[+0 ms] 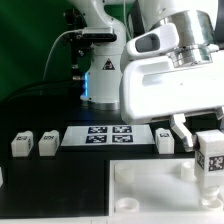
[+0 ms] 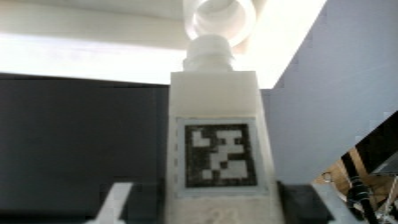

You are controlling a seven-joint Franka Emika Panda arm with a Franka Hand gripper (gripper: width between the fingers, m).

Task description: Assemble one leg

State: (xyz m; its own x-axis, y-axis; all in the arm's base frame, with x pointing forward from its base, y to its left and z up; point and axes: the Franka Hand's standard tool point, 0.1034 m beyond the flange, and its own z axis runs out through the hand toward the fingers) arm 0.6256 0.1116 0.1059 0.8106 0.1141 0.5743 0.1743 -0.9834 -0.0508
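Observation:
My gripper (image 1: 206, 136) is shut on a leg (image 1: 210, 160), a small white post with a black-and-white tag. I hold it upright by its top end over the near right part of the large white panel (image 1: 150, 188) in the exterior view. I cannot tell whether its lower end touches the panel. In the wrist view the leg (image 2: 217, 130) fills the middle between my two fingers (image 2: 125, 205). Its narrow round end (image 2: 212, 35) points at the white panel (image 2: 89, 55). My gripper (image 2: 210, 212) holds it by both sides.
Two loose legs (image 1: 22, 143) (image 1: 47, 142) lie at the exterior view's left, and another leg (image 1: 167, 140) lies right of the marker board (image 1: 108, 135). The arm's base (image 1: 100, 75) stands behind the board. A green wall backs the dark table.

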